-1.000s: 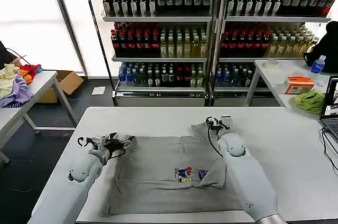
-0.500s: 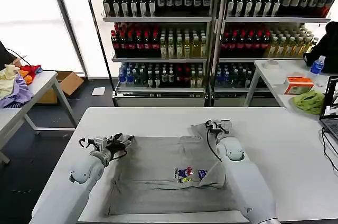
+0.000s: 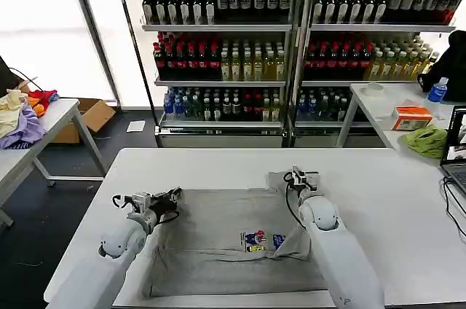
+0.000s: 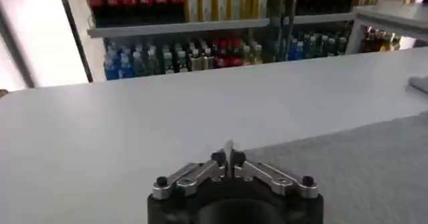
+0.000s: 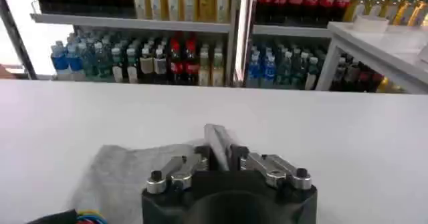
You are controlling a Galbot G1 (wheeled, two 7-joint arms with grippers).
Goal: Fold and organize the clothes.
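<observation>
The left gripper (image 3: 173,194) was found at the far left corner of the shirt (image 3: 218,243), low over the counter (image 3: 218,167). In the left wrist view its fingers (image 4: 228,157) were pressed together with no gap, and whether cloth was held between them could not be told. The right gripper (image 3: 306,175) was placed at the far right corner of the same shirt, where a sleeve was bunched up. Its fingers (image 5: 224,145) were seen closed as well, just above the grey cloth, and a grip on the cloth could not be confirmed.

The light grey shirt was spread flat on the white counter between the two arms, with its small multicoloured print (image 3: 256,240) turned upward. The right sleeve was folded inward beside the print.
</observation>
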